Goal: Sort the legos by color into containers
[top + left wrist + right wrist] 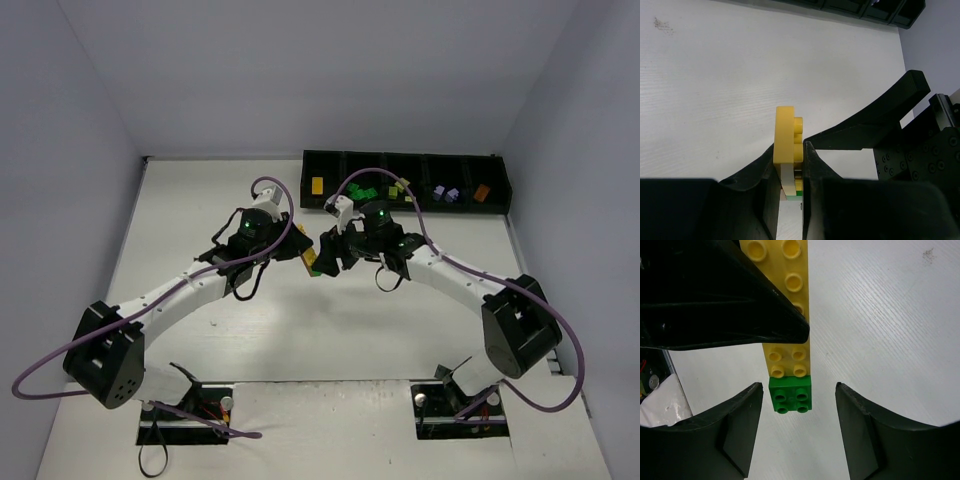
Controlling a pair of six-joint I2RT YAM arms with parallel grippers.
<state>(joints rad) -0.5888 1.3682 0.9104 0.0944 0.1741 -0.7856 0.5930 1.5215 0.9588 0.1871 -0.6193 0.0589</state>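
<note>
Hanging over the counter [200, 200], the long yellow brick [787, 360] is clenched in the left tool [789, 150], its green brick [790, 394] end pointing between the parted fingers of the released right tool [797, 387].

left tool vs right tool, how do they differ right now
The left tool is shut on the yellow brick; the right tool is open. The left tool clamps that brick from both sides; the right tool straddles the green brick without touching it. Both face the same joined bricks.
</note>
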